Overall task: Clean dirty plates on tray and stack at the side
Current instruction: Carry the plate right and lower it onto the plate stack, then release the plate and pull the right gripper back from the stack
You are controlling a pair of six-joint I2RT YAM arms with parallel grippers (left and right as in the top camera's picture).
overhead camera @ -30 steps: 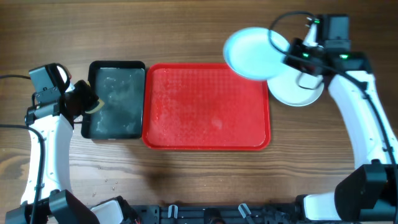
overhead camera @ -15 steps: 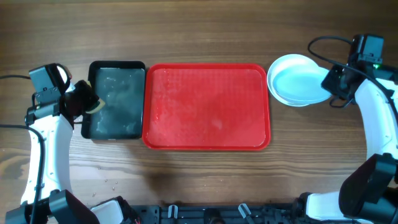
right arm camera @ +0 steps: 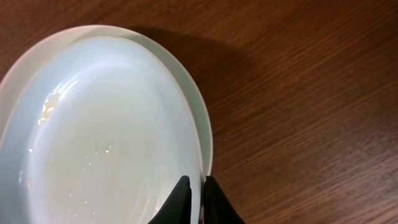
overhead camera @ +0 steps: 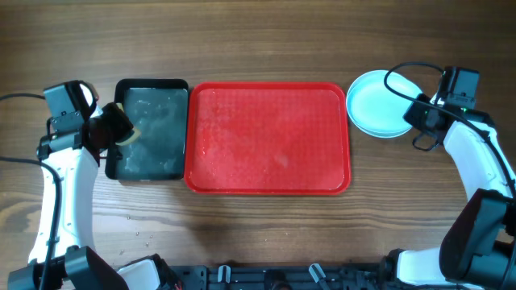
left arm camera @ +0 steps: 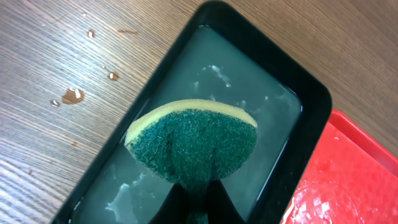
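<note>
There are two trays: one red tray (overhead camera: pixel 266 137) and one black tray (overhead camera: pixel 151 84). There is one sponge (left arm camera: pixel 193 140). In the stack of plates (overhead camera: pixel 377 113) two can be counted, one turquoise top plate (right arm camera: pixel 106 143) and one paler plate (right arm camera: pixel 202 121) under it; whether a third lies beneath cannot be told. There are two grippers, one left gripper (left arm camera: pixel 198 190) and one right gripper (right arm camera: pixel 194 199). On the table (overhead camera: pixel 266 234) beside the black tray at least four drops (left arm camera: pixel 73 94) show.
</note>
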